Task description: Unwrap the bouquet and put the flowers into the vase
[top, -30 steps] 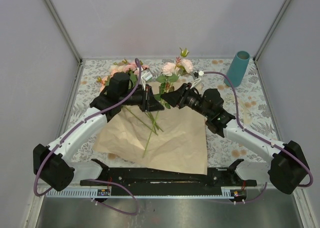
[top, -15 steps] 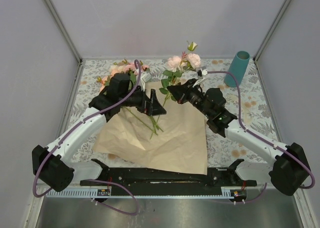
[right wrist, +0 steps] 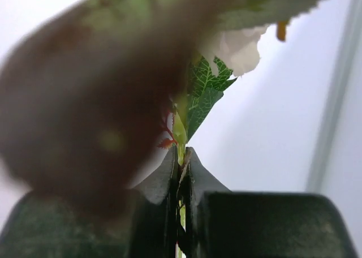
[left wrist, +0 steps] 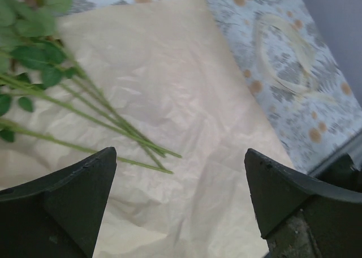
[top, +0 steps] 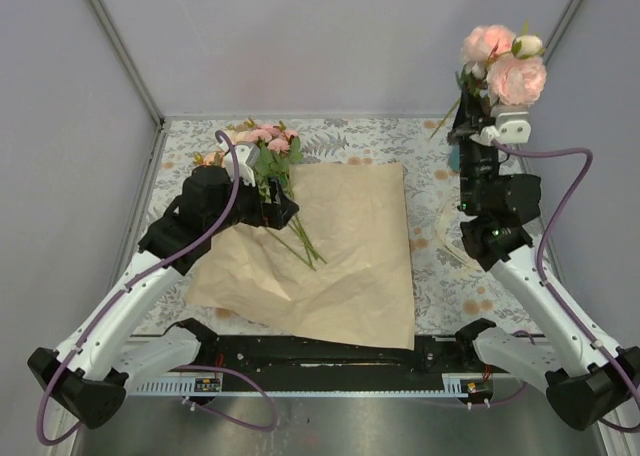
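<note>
Top view. The right gripper (top: 468, 126) has left the middle of the kraft paper (top: 350, 246), where it met the left gripper (top: 278, 209) a second ago. It now stands high over the far right corner of the tablecloth (top: 430, 286), clenched on a sprig of flowers (top: 503, 61), heads up. The vase (top: 455, 160) is in that corner, nearly all hidden behind the arm. Cannot tell whether the stem ends are over its mouth. The left gripper has let go and drawn back to the paper's far left corner, jaws wide and empty. The remaining stems (top: 300, 238) lie across the paper, heads past its far left corner.

Left wrist view. Fingers are spread with nothing between them. Below is opened paper, with green stems at the left. A loop of pale twine (left wrist: 283, 60) lies on the cloth off the paper's right edge.

Right wrist view. Jaws are pressed together on a thin green stem (right wrist: 181, 147), with a leaf (right wrist: 205, 91) above. A blurred brown mass fills the left of the view, not identifiable.

Reading: unwrapping looks done and the first sprig is separated. It is not yet lowered into the vase, and the rest are still to fetch.
</note>
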{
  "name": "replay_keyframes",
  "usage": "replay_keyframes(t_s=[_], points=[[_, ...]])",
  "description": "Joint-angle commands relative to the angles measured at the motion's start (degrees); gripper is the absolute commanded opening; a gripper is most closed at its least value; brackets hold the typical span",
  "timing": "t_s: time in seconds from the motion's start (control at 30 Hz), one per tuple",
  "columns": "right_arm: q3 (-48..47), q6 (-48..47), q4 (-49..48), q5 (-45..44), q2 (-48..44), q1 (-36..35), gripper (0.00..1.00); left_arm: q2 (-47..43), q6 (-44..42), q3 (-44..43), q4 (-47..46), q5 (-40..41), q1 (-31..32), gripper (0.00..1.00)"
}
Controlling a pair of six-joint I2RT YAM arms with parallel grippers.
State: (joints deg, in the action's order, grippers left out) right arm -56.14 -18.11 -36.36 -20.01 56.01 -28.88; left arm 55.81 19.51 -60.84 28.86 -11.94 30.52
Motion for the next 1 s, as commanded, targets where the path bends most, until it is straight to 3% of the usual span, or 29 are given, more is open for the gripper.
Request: replay_keyframes(t_s=[0.0, 0.13, 0.4, 0.73, 0.97], points=[[-9.4, -15.6, -3.3, -0.1, 5.2, 6.4, 0.00, -3.3, 2.1, 1.3, 1.7, 22.0, 0.1, 0.99], [-16.1, -14.1, -1.1, 3.2, 10.3, 14.3, 0.00, -6.1, 2.7, 2.6, 2.1, 27.8, 0.0, 0.99], [-26.7, -1.6, 3.0, 9.7, 21.3, 26.9, 0.00, -7.7, 1.5, 3.7, 1.1, 27.1, 0.0, 0.99], [-31.2, 3.8, 3.0, 15.4, 33.1, 30.6, 0.00, -6.7, 1.3, 3.1, 2.4, 28.9, 0.0, 0.99], [-32.0, 4.0, 7.3, 14.3, 39.6, 31.3, 0.02, -6.3, 1.5, 3.3, 2.6, 28.1, 0.0, 0.99]])
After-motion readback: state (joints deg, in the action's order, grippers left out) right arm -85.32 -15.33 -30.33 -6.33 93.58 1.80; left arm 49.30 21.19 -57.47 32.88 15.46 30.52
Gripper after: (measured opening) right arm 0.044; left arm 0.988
